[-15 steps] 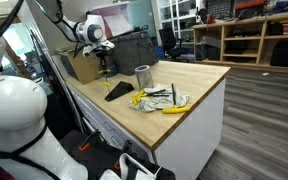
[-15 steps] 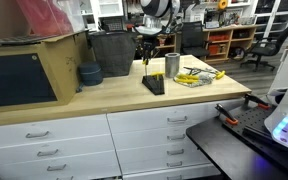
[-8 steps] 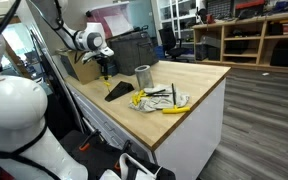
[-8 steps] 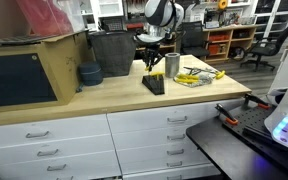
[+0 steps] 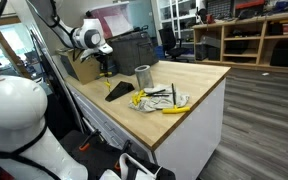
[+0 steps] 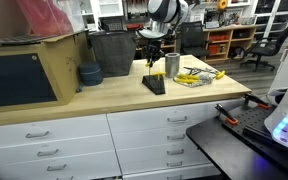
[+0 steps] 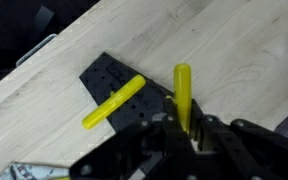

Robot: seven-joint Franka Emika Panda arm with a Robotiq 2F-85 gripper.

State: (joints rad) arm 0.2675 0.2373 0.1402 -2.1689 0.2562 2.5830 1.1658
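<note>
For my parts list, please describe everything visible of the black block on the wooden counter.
The black block is flat, tapered, matte, with rows of small holes on top. It lies on the wooden counter near its edge. A yellow stick sits above it, its thin shaft plugged into the block. The shut gripper holds a second yellow stick close by.

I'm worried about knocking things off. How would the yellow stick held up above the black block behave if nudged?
The yellow stick looks straight and slim, so probably stiff and light. It seems round and is the handle of a key whose thin shaft stands in the black block, so a nudge may turn or tilt it rather than roll it off.
</note>
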